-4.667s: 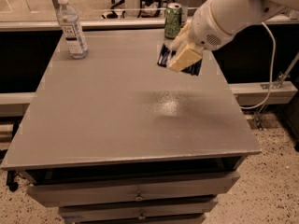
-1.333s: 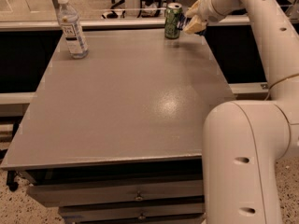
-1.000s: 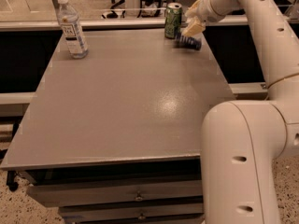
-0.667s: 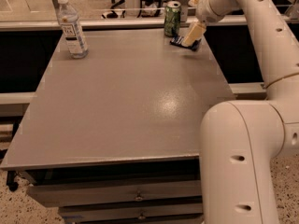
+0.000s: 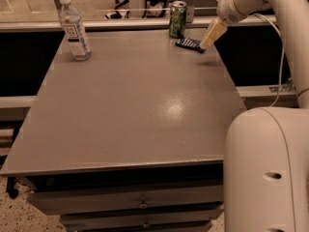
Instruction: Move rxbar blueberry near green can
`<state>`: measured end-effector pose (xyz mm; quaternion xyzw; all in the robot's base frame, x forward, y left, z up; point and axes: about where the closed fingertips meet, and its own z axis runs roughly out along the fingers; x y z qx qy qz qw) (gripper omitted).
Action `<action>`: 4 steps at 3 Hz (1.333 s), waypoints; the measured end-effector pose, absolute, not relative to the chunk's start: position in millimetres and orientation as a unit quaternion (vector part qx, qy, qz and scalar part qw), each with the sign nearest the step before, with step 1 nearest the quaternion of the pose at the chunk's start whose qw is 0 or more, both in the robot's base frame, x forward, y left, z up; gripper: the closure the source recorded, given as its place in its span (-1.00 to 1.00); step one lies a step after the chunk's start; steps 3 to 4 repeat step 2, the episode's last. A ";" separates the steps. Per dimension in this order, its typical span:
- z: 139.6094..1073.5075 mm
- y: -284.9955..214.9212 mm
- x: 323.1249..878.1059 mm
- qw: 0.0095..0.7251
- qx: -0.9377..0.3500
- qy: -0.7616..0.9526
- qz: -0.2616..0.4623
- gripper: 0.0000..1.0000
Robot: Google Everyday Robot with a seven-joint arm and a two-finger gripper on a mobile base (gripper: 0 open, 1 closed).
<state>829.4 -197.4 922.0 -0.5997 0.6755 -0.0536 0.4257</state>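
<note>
Your pale fingers (image 5: pixel 212 33) slant down over the far right of the grey worktop (image 5: pixel 125 105); they are parted wide. The flat dark-blue rxbar blueberry (image 5: pixel 188 43) lies at their tips, long axis running left from them, the slim green can (image 5: pixel 177 19) just beyond

rxbar blueberry (image 5: pixel 189 44) was dark blue with pale markings, green can (image 5: pixel 177 19) silver-topped, cream gripper (image 5: pixel 207 41) hung just right of the bar, table (image 5: pixel 135 105) plain grey, clear bottle (image 5: pixel 75 29) white-capped
</note>
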 end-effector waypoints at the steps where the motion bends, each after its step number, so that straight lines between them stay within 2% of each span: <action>1: 933.8 -228.6 795.8 0.459 -0.564 0.687 -0.004 -1.00; 2: 928.5 -261.5 746.8 0.498 -0.513 0.694 0.087 -1.00; 4: 928.5 -261.5 746.8 0.498 -0.513 0.694 0.087 -1.00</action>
